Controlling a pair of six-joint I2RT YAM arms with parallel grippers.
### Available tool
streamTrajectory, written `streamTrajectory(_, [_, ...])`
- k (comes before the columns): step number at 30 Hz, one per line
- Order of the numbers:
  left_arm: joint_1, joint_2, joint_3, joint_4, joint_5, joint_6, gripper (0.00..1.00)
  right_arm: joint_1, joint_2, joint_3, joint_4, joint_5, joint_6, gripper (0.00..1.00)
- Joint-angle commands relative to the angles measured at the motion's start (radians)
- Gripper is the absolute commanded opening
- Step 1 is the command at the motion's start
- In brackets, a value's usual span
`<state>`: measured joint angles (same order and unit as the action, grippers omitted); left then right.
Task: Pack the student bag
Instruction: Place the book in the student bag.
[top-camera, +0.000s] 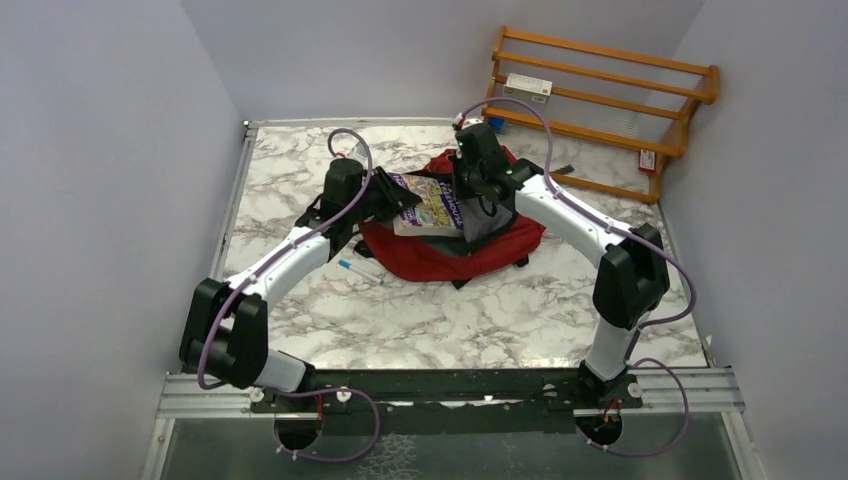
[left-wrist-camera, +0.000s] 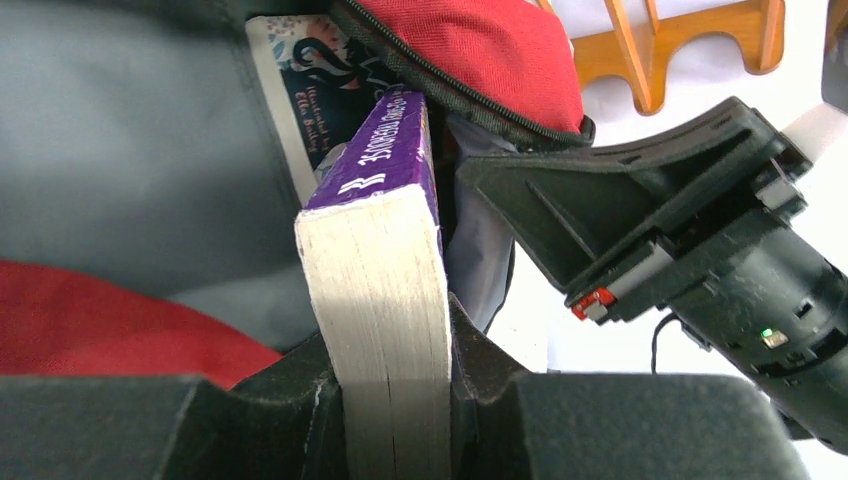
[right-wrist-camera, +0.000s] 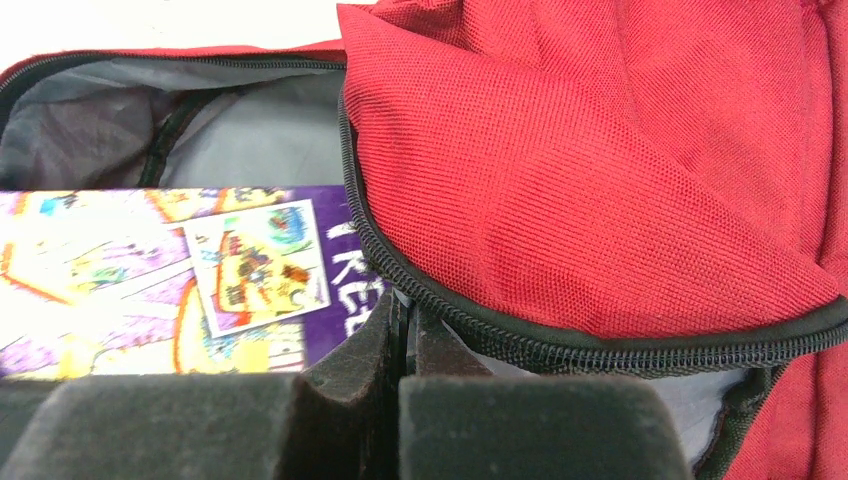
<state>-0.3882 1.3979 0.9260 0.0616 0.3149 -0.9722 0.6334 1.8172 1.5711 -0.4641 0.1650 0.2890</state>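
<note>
Student bag (top-camera: 440, 255) lies on table (top-camera: 400, 320), beneath both grippers. Right gripper (right-wrist-camera: 405, 335) pinched shut on bag's zipper rim, apparently holding mouth open. Left gripper (left-wrist-camera: 392, 340) clamped on purple book (left-wrist-camera: 385, 290), angled into opening ahead.

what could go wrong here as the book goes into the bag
The book is pinched only at one end by the left pincer, so it may twist or slip. If the right pincer loses the flap of the bag, the opening could fall shut on it.
</note>
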Motion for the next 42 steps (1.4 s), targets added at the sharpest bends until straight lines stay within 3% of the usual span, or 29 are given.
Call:
streamTrajectory(1, [0.005,0.053,0.077,0.168,0.081,-0.043,0.0,0.006,-0.067,0.006,0.075,-0.048,0.017,0.01])
streamTrajectory(16, [0.004,0.225,0.112,0.48,0.051,-0.077,0.0,0.006,-0.08,-0.018,0.088,-0.101,0.043,0.01])
streamTrajectory(30, [-0.038,0.529,0.154,0.868,0.047,-0.249,0.0,0.005,-0.106,-0.042,0.105,-0.116,0.104,0.01])
streamTrajectory(42, [-0.12,0.686,0.257,0.896,-0.04,-0.268,0.0,0.006,-0.12,-0.066,0.118,-0.127,0.113,0.01])
